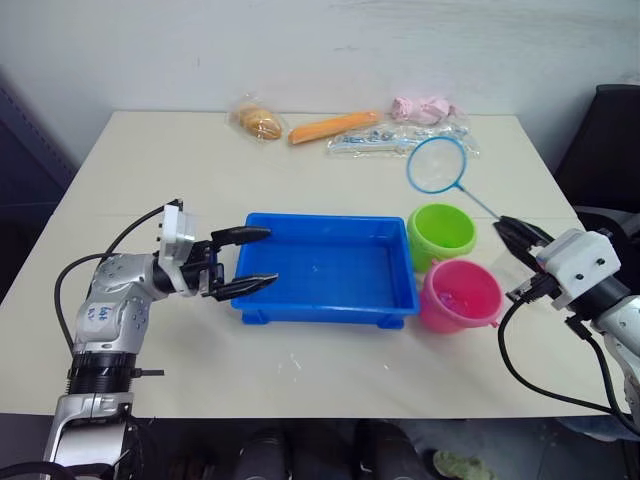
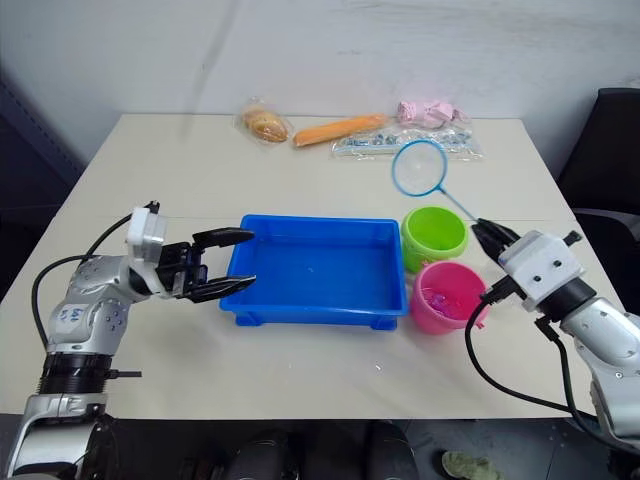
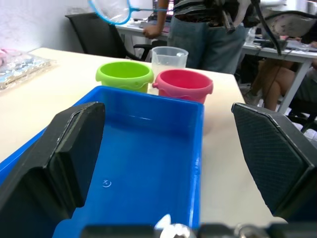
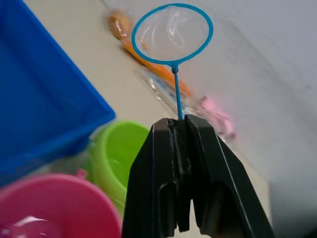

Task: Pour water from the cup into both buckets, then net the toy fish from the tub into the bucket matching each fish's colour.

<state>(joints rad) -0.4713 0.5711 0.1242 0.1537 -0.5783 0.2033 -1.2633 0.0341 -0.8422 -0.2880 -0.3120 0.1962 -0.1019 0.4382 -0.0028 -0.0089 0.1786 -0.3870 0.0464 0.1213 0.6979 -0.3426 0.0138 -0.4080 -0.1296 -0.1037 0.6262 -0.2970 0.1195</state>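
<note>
The blue tub (image 1: 320,268) sits mid-table. My left gripper (image 1: 250,260) is open, its fingers spread just past the tub's left end, nothing between them. To the tub's right stand the green bucket (image 1: 441,232) and, nearer me, the pink bucket (image 1: 459,295). Small pink shapes that look like toy fish (image 2: 437,297) lie in the pink one. The clear cup (image 3: 169,58) stands behind the two buckets in the left wrist view. My right gripper (image 1: 515,232) is shut on the net's thin handle. The net's blue hoop (image 1: 437,164) hangs in the air beyond the green bucket.
Along the table's far edge lie a bagged bun (image 1: 258,122), an orange carrot-like toy (image 1: 333,127), a clear plastic bag (image 1: 400,142) and a pink toy (image 1: 420,108). A black chair (image 1: 605,130) stands off the right side. A person (image 3: 203,25) stands by another desk.
</note>
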